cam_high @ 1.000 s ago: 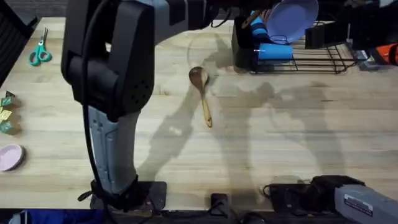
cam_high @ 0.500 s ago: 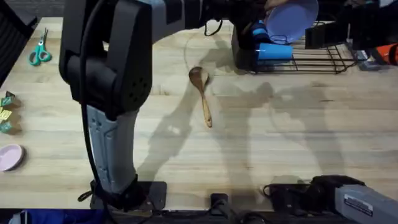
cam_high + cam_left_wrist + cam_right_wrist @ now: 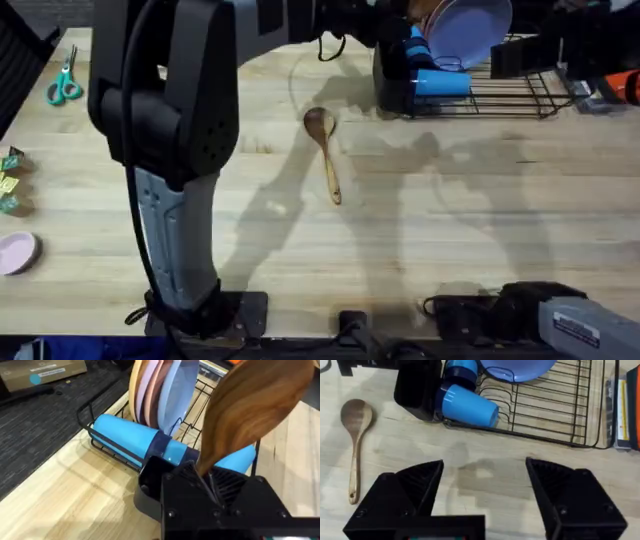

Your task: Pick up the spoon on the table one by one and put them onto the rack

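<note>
Since a second ago we see the left arm drift a bit toward the black wire dish rack (image 3: 480, 90), while the brown wooden spoon (image 3: 323, 150) on the pale butcher-block table (image 3: 450, 230) hasn't budged. Our left gripper (image 3: 210, 487) is clamped on another brown wooden spoon (image 3: 250, 407), bowl end up, right above the rack's black box-shaped caddy (image 3: 150, 485). We'd say line the handle over the caddy opening, lower it straight, then let go. Our right gripper (image 3: 485, 495) sits wide open with nothing in it, near the rack, the table spoon off to one side.
</note>
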Action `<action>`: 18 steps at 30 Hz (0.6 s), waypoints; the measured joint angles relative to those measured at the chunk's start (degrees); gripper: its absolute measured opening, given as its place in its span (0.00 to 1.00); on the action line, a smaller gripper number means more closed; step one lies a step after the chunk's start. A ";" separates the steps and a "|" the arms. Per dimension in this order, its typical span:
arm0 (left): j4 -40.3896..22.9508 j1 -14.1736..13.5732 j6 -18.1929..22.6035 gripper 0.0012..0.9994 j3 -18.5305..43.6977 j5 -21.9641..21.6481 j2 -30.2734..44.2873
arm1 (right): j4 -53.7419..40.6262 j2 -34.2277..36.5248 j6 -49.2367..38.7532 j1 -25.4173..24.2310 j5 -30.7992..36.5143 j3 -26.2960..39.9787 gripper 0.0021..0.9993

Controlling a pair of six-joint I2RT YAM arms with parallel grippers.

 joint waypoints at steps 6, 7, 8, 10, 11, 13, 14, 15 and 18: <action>0.00 0.26 0.02 0.06 0.02 0.00 0.00 | 1.13 0.00 0.00 0.00 0.00 0.00 0.99; -0.03 0.26 0.18 0.11 0.02 -0.06 0.00 | 1.16 0.00 0.00 0.00 0.00 0.00 0.99; -0.22 0.26 0.21 0.19 0.02 -0.04 0.00 | 1.19 0.00 0.00 0.00 -0.01 0.00 0.99; -0.68 0.26 0.19 0.35 0.02 -0.07 0.00 | 1.24 0.00 0.00 0.00 0.00 0.00 0.99; -0.70 0.26 0.14 0.41 0.01 -0.07 0.00 | 1.25 0.01 -0.01 0.00 0.00 0.00 0.99; -0.65 0.26 0.19 0.51 0.02 -0.04 0.00 | 1.27 0.00 -0.02 0.00 0.00 0.00 0.99; -0.66 0.26 0.22 0.55 0.02 -0.02 0.00 | 1.27 0.00 0.00 0.00 0.00 0.00 0.99; -0.67 0.26 0.32 0.66 0.02 -0.03 0.00 | 1.29 0.00 0.00 0.00 0.00 0.00 0.99; -0.68 0.26 0.21 0.98 0.02 0.00 0.00 | 1.32 0.00 0.00 0.00 0.00 0.00 0.99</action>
